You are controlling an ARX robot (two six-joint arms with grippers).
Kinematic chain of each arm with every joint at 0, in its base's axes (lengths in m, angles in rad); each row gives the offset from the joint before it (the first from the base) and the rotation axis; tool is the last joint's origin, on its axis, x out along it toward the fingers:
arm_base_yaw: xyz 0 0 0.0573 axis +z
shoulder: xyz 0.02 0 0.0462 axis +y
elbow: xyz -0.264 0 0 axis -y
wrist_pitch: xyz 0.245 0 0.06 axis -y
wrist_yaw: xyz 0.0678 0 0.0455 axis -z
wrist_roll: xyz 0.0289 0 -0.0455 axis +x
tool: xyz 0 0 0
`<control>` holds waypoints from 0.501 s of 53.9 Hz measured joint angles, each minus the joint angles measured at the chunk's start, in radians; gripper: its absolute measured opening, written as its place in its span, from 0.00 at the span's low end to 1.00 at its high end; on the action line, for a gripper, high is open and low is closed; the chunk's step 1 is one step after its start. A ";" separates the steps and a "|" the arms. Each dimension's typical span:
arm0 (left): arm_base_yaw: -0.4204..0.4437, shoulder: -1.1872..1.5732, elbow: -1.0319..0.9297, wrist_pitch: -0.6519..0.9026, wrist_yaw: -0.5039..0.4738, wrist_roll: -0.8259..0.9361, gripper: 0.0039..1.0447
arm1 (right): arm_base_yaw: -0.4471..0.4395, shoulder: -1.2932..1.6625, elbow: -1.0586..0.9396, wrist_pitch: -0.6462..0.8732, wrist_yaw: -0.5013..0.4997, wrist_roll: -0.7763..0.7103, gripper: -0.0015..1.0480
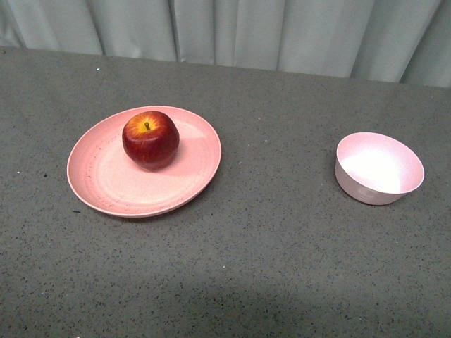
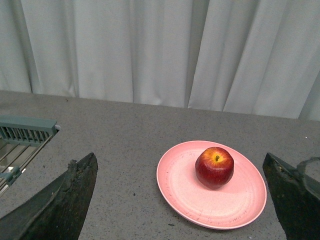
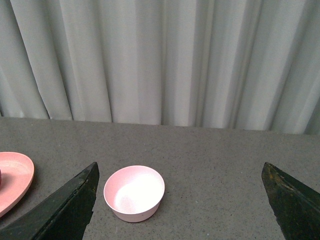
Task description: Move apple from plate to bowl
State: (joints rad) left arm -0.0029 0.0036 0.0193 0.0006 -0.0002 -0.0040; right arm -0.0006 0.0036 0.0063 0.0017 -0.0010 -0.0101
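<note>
Apple [image 1: 150, 139] rests on the plate [image 1: 106, 183], which lies on a grey speckled worktop [image 1: 282, 246]. The worktop runs up to a pale curtain [image 1: 232, 28] at its far edge. The salmon-pink plate lies toward the left side of the worktop, and the small pale bowl [image 1: 366, 186] stands toward the right side, well apart from it. The dark-red apple stands stem up on the far part of the plate. The left gripper [image 2: 178, 155] is spread wide; the apple lies ahead of it, touching neither of its fingers [image 2: 65, 200]. The right gripper [image 3: 180, 164] is spread wide too, with the bowl ahead of it.
</note>
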 joint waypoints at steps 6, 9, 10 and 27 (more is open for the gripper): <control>0.000 0.000 0.000 0.000 0.000 0.000 0.94 | 0.000 0.000 0.000 0.000 0.000 0.000 0.91; 0.000 0.000 0.000 0.000 0.000 0.000 0.94 | 0.000 0.000 0.000 0.000 0.000 0.000 0.91; 0.000 0.000 0.000 0.000 0.000 0.000 0.94 | 0.000 0.000 0.000 0.000 0.000 0.000 0.91; 0.000 0.000 0.000 0.000 0.000 0.000 0.94 | 0.000 0.000 0.000 0.000 0.000 0.000 0.91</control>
State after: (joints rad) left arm -0.0029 0.0036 0.0193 0.0006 -0.0002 -0.0040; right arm -0.0006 0.0036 0.0063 0.0017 -0.0010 -0.0101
